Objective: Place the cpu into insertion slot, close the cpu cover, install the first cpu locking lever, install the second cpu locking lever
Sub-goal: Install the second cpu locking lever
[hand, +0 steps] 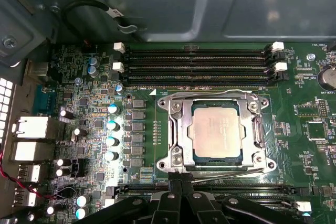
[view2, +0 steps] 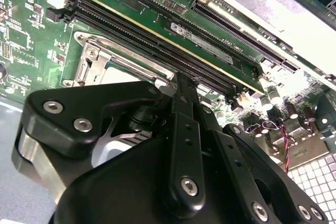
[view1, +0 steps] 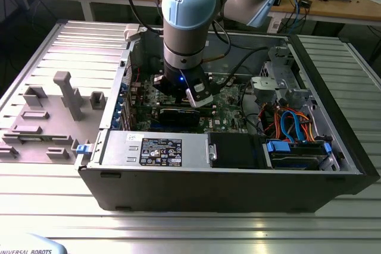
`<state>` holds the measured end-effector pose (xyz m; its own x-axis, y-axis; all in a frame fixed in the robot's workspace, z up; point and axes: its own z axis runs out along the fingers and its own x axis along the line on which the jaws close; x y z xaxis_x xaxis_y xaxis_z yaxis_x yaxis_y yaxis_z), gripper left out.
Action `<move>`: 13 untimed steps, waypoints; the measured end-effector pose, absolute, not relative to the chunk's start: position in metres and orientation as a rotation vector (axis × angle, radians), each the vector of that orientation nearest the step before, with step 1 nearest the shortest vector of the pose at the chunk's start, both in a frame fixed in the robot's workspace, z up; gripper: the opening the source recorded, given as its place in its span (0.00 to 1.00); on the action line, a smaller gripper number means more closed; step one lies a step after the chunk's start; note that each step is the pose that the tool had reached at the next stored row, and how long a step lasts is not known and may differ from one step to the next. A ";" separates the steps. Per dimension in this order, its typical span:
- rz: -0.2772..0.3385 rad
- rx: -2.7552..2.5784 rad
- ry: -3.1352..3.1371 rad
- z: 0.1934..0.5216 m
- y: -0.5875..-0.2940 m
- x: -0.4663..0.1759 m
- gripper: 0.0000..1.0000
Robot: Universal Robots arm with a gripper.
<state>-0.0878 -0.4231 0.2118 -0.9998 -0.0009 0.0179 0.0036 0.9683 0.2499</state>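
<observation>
The small silver-grey square cpu (hand: 216, 131) sat under the thin silver frame cover (hand: 178, 129); black end effector (hand: 181, 182) looked closed at the socket edge (springy, stiff lever wire probably).

Unevenly lit overall. Sheen across the ribbed bench (view1: 196, 230) toward six o'clock in the exterior view. Soft glare on the cpu (hand: 217, 129) in the first wrist view. Blurred, shadowed black housing low in the second wrist view.

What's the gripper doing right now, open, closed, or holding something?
Gripper: closed, holding nothing visible, its tips at the edge of the cpu cover, which lies shut over the cpu.
</observation>
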 end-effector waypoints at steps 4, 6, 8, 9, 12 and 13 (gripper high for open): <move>-0.394 -0.002 -3.099 0.212 -0.425 -0.088 0.11; -0.395 -0.002 -3.099 0.212 -0.427 -0.088 0.11; -0.396 -0.002 -3.099 0.212 -0.430 -0.088 0.11; -0.398 -0.002 -3.098 0.212 -0.430 -0.088 0.11; -0.433 -0.001 -3.094 0.211 -0.431 -0.090 0.11; -0.444 -0.002 -3.092 0.211 -0.431 -0.090 0.11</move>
